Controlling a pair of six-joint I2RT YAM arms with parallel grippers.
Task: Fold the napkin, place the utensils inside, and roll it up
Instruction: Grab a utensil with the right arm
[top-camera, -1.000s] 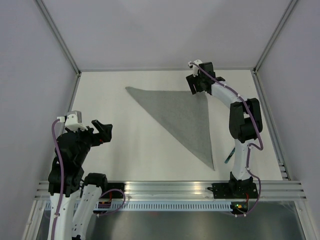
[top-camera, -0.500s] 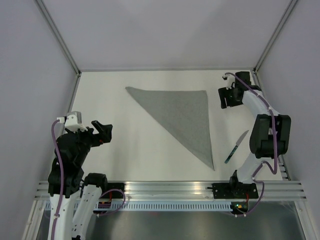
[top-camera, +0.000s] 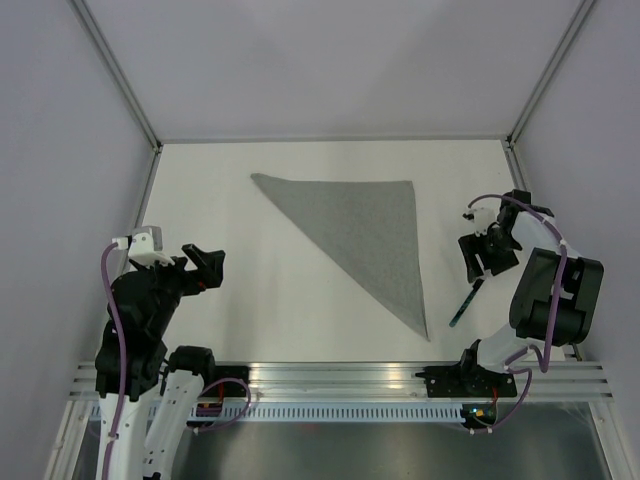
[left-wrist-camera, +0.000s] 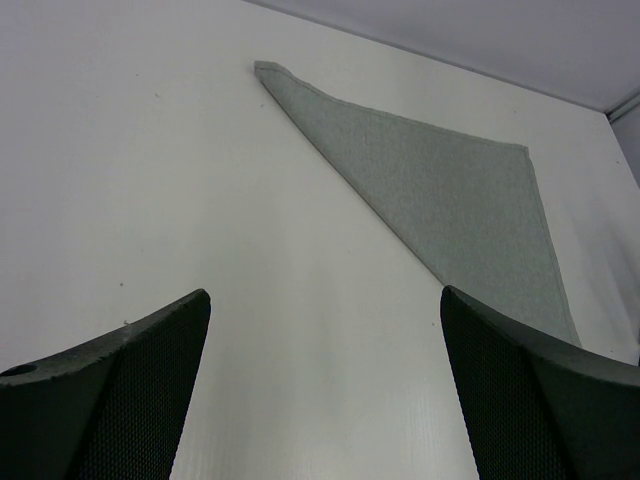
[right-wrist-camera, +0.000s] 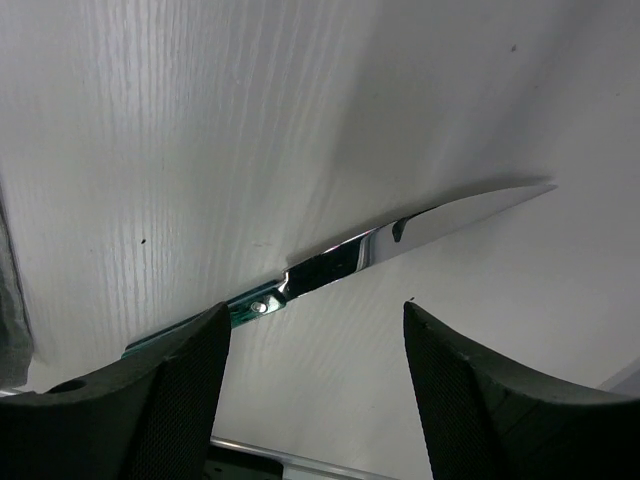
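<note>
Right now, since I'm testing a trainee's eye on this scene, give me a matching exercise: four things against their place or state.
Things:
1. napkin
2. knife
3. left gripper
4. right gripper

Place or state:
a. open, over the knife
b. folded into a triangle
c. open, left of the napkin, touching nothing
d. lying flat, right of the napkin

Pairs: 1-b, 2-d, 3-c, 4-a
</note>
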